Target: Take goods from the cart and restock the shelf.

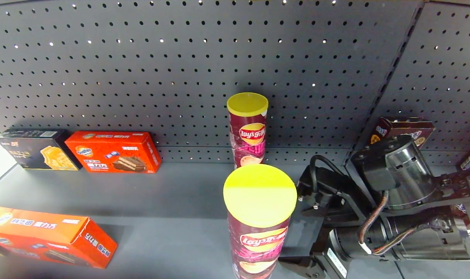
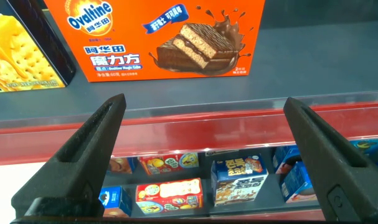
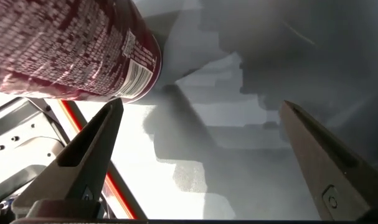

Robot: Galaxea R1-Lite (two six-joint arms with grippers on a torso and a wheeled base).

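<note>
The near chip can (image 1: 259,217) stands upright on the shelf (image 1: 161,193) close to its front edge, with its long axis vertical and its yellow lid up. It is in line with a second chip can (image 1: 247,128) that stands against the pegboard back. The right gripper (image 3: 201,162) is low beside the near can, on the can's right. Its fingers (image 3: 83,162) are spread wide with nothing between them, and the wrist view shows the can's lower wall outside the gap, next to one fingertip; whether that tip touches the can I cannot tell. What matters for the coming move is that the can lies to the robot's left of the open fingers, not between them. Since it stands where stock belongs, the step in hand looks like clearing away from it. That calls for drawing the right arm back toward the robot or off to the right — any drift leftward would push a tall, narrow can that tips easily. The left gripper (image 2: 207,155) is also wide open and empty, facing the shelf's front lip below the orange box (image 2: 170,37) and well apart from both cans, so the right arm is the nearer one
</note>
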